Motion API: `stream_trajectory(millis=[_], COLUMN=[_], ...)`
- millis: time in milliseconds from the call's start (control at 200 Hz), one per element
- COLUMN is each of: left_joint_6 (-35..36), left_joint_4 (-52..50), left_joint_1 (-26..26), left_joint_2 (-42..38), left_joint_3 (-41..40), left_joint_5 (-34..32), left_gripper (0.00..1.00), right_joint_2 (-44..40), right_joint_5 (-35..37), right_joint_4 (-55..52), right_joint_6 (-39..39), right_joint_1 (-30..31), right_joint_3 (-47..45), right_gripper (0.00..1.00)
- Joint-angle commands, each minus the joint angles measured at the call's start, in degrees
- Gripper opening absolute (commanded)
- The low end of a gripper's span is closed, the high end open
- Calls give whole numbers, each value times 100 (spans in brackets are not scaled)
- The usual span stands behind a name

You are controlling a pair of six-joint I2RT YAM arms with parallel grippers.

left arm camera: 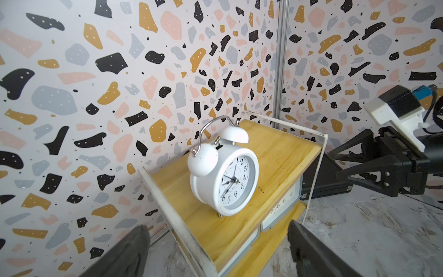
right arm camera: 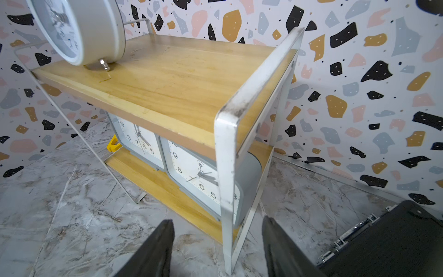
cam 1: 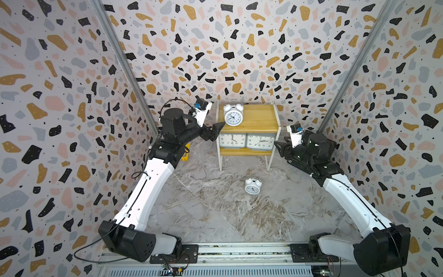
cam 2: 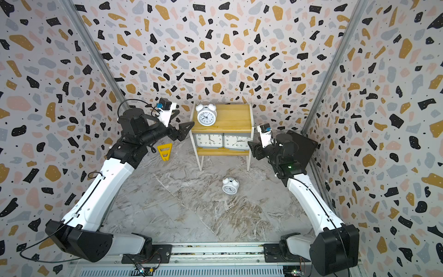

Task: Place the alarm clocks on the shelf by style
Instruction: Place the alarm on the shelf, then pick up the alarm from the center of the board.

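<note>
- The shelf (cam 1: 261,117) stood at the back of the table (cam 1: 215,211). Both grey clocks (cam 1: 232,140) sat side by side on its lower board, filling it.
- One white clock, the top clock (cam 1: 233,115), stood upright on the left half of the upper board. The right half was bare.
- The loose clock (cam 1: 253,185), its twin, sat alone on the table in front of the shelf, well apart from both arms. It seemed to lie back with the dial up, though I could not be sure.
- The left gripper (cam 1: 217,130) hung just beside the shelf's left end at upper-board height. Its fingers (left arm camera: 134,251) were spread wide and held nothing.
- The right gripper (cam 1: 279,145) sat just beside the shelf's right end at lower-board height. Its fingers (right arm camera: 153,249) were apart and also empty, with the white frame post close ahead of them.
- By my reading, three clocks were sorted and the step in hand was fetching the loose clock.
- The right arm looked the better choice, since the bare half of the board lay on its side.
- It should draw straight back from the frame first, as a sideways swing could nudge the shelf or hit the black box (cam 2: 302,144) beside it.
- Gripping across the round case would be firmer than taking the bells or the wire handle.
- The clock should come in above the board and go down on its feet, dial forward and clear of the top clock.
</note>
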Motion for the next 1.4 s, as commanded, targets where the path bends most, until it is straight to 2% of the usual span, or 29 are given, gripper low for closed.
stream_trajectory(millis=[0,420,636,826,961,1106,1392], left_joint_6=[-355,-1745,-1830,-1774,-1740,-1702,-1459], left_joint_4=[396,517,214,376,387,430,356], left_joint_1=[32,34,30,31,32,32,32], left_joint_2=[-425,-1470,-1636,-1921,-2020,-2022,-1996], left_joint_3=[-489,-2023,-2464,-3098,-3425,-3597,-3679], left_joint_5=[-229,-721,-385,-277,-356,-272,-207], left_gripper=[94,96,96,97,97,97,97], right_joint_2=[-444,-1166,-1148,-953,-593,-152,455], right_joint_5=[25,-903,-1763,-2293,-2217,-1802,-1632], right_joint_4=[-175,-704,-477,-401,-491,-432,-314], right_joint_6=[55,207,115,-86,-288,-414,-450], right_joint_1=[18,18,24,141,382,703,920], right_joint_3=[-274,-1292,-1770,-2017,-1985,-1824,-1595], right_gripper=[64,64,61,57,55,53,51])
